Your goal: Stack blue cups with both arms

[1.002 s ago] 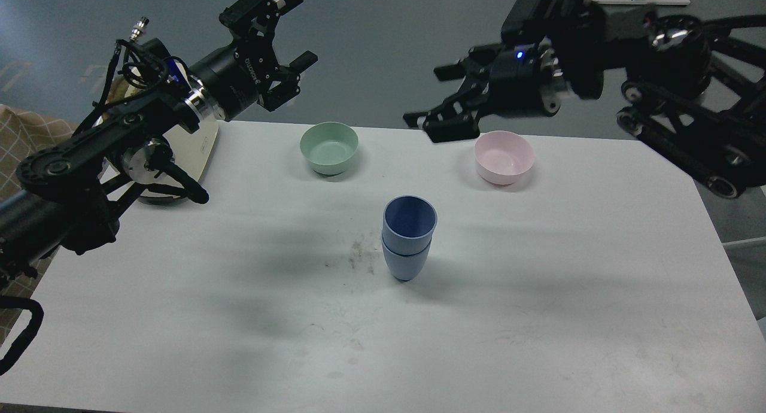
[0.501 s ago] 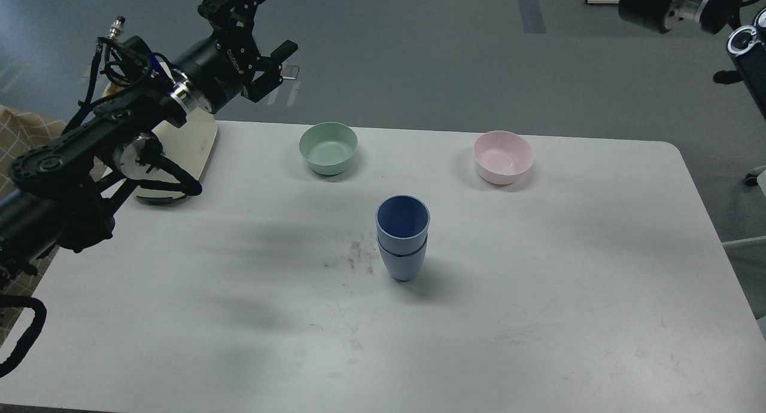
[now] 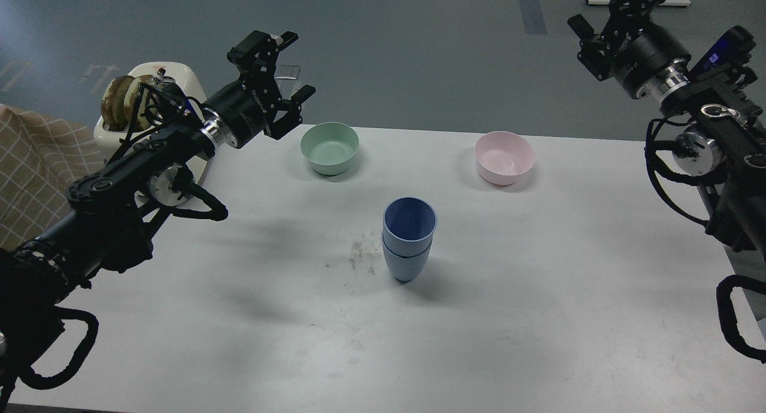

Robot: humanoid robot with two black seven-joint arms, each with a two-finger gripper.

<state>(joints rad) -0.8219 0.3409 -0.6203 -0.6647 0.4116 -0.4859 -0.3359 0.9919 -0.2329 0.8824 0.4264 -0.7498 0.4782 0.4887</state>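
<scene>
The two blue cups stand nested in the middle of the white table (image 3: 538, 317), the upper cup (image 3: 410, 220) inside the lower cup (image 3: 406, 263). The stack is upright and nothing touches it. My left gripper (image 3: 295, 67) is open and empty, held above the table's back edge, left of the green bowl and far from the cups. My right gripper (image 3: 604, 9) is at the top right, beyond the table's far right corner; its fingers look spread and hold nothing.
A green bowl (image 3: 329, 146) and a pink bowl (image 3: 504, 155) stand at the back of the table. A white toaster (image 3: 173, 81) with bread (image 3: 122, 99) sits at the back left, behind my left arm. A checkered cloth (image 3: 30, 167) lies at the left edge.
My right arm has swung away from above the pink bowl to the far right. My left gripper rose, then came back down near the green bowl. The stacked cups have not moved.
</scene>
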